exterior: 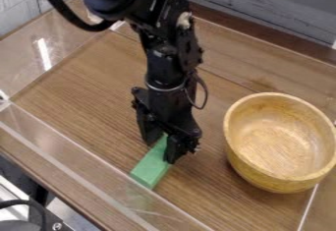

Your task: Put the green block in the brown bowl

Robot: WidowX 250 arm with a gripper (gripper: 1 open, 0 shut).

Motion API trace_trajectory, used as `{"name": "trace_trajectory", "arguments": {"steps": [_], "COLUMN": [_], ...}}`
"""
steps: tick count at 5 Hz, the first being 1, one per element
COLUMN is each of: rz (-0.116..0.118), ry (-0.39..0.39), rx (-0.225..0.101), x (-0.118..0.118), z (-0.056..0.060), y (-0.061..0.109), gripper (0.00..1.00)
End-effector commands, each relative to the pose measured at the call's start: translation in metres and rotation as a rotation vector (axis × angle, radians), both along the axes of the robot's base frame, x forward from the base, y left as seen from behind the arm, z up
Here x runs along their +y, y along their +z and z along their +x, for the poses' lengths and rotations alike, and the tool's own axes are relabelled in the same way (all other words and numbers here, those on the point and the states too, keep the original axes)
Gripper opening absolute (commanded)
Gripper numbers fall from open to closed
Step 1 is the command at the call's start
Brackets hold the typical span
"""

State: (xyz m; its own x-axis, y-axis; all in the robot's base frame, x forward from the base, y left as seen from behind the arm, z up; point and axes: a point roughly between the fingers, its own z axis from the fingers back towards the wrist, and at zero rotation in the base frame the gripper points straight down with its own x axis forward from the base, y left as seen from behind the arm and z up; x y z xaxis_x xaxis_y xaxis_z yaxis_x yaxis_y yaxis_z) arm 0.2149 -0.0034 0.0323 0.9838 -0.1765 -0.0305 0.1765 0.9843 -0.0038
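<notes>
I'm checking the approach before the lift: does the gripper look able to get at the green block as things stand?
Probably yes: the gripper is right at the upper end of the green block, and nothing seems to block it; the bowl sits off to the side.

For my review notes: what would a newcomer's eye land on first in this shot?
Probably the big black robot arm, reaching down through the middle, its hand low over the far end of a bright green block. Next comes the wide, light tan wooden bowl at the right of the picture, on the brown tabletop.
</notes>
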Motion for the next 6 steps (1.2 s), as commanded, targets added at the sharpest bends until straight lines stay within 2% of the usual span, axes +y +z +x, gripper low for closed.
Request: {"name": "trace_trajectory", "arguments": {"steps": [1, 4, 5, 6], "rz": [0.004, 0.010, 0.012, 0.012], "ry": [-0.006, -0.021, -0.026, -0.034], "rx": [-0.019, -0.026, -0.029, -0.031], "x": [0.003, 0.008, 0.010, 0.012], "z": [0.004, 0.013, 0.017, 0.021], "y": [0.005, 0.016, 0.016, 0.016], "gripper": [0.00, 0.00, 1.00, 1.00]}}
